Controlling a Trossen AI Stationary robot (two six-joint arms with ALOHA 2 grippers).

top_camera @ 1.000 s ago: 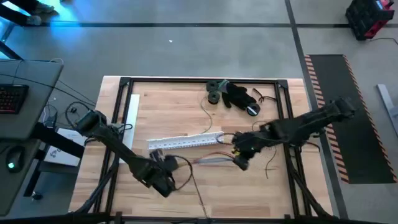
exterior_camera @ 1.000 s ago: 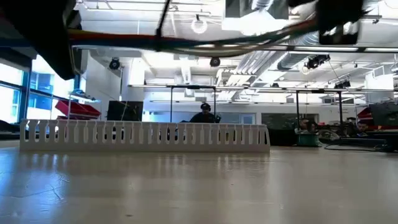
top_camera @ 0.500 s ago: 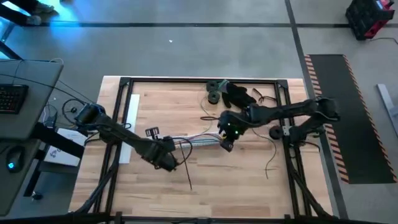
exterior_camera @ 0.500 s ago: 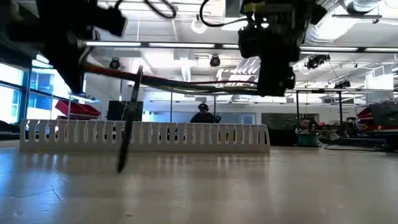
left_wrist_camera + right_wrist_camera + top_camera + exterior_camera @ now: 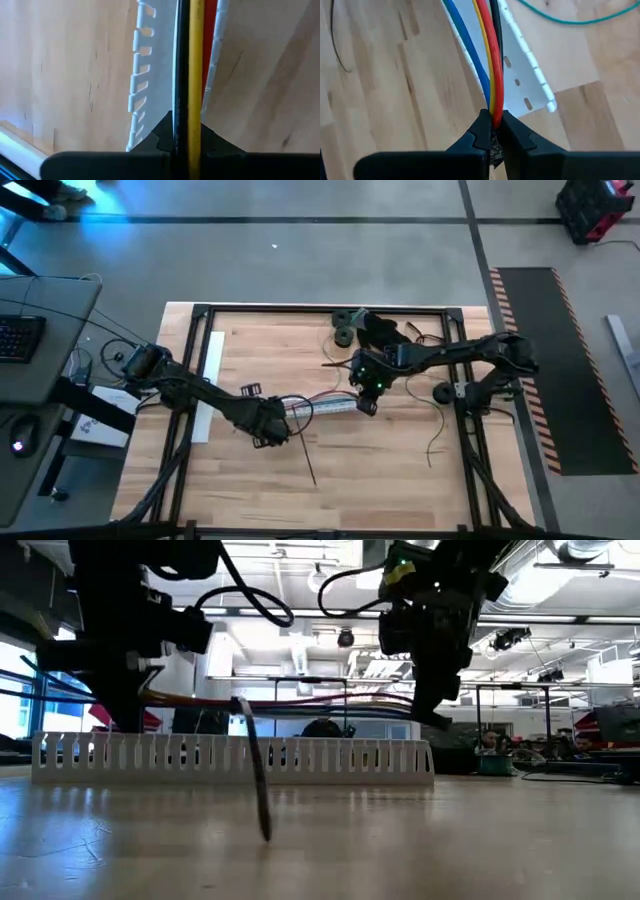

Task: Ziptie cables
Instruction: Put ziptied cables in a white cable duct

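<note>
The cables (image 5: 322,401), a bundle of red, yellow, blue and black wires, run level above the table between my two grippers, over a long white perforated strip (image 5: 335,406). My left gripper (image 5: 270,430) is shut on the bundle's left end. My right gripper (image 5: 366,398) is shut on its right end. In the low view the cables (image 5: 300,702) stretch between the two arms. A thin black ziptie (image 5: 256,780) hangs from the bundle near my left gripper, with its tip close to the tabletop. My left gripper pinches the bundle's left part (image 5: 189,131) between its two fingers, which lie across the wires. The bundle is lifted clear of the table and runs straight away from the fingers. My right gripper pinches the bundle's right end (image 5: 494,114) between its two fingertips, across the wires. The wires run off close together from the fingers, clear of the white strip below.
A black lumpy heap with round black parts (image 5: 378,332) lies at the far edge. Loose thin wires (image 5: 436,442) lie at the right. A second white strip (image 5: 210,380) lies along the left side. Bare wood is free toward the near edge.
Both grippers have carried the bundle from the near part of the table toward the far edge, and my right gripper has also gone left. The bundle now hangs over the white strip. The black ziptie has swung into sight and hangs below the bundle.
</note>
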